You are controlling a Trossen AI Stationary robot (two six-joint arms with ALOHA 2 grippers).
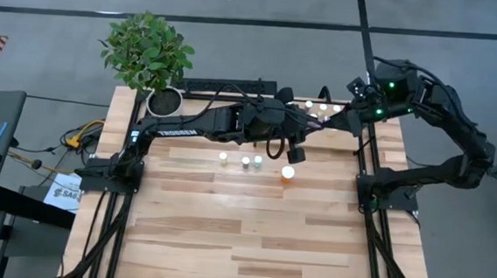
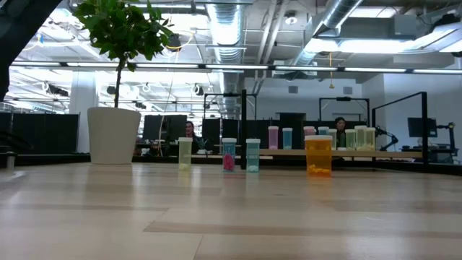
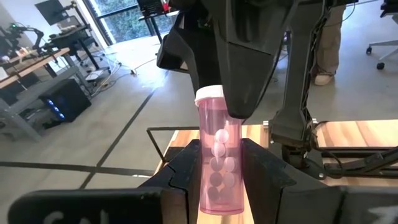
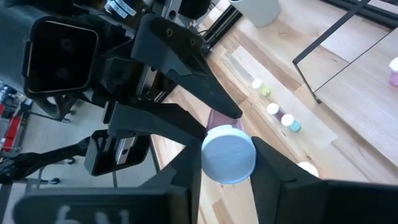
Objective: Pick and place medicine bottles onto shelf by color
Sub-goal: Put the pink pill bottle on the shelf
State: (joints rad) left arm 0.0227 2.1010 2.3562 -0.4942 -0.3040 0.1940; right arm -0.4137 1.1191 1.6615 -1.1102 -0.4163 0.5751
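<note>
A pink medicine bottle [image 3: 219,155] with a white cap [image 4: 228,155] is held in the air between both grippers, over the table's far right part beside the shelf [image 4: 348,68]. My left gripper [image 3: 221,180] is shut on its body. My right gripper [image 4: 227,169] is shut on its cap end. Both meet in the high view, left gripper [image 1: 322,123], right gripper [image 1: 343,118]. Three small bottles [image 1: 246,162] and a larger orange one [image 1: 288,172] stand upright on the table's middle. Several bottles [image 1: 324,107] stand on the shelf. My left gripper pinches the pink bottle's body [image 3: 211,186] between its two fingers, at the end away from the cap. The fingers lie across the bottle. The bottle is clear of the table, its cap pointing toward the right gripper. My right gripper has the white cap's rim [image 4: 208,163] between its two fingers. It comes at the bottle end-on, facing the cap's top, from the table's right side. One finger [image 3: 249,81] lies against the cap's side in the left wrist view.
A white plant pot [image 1: 163,101] with a leafy plant stands at the far left corner. The four standing bottles show in a row in the low view, the orange one [image 2: 318,155] on the right. The table's near half is bare wood [image 1: 250,244]. People sit in the room behind.
</note>
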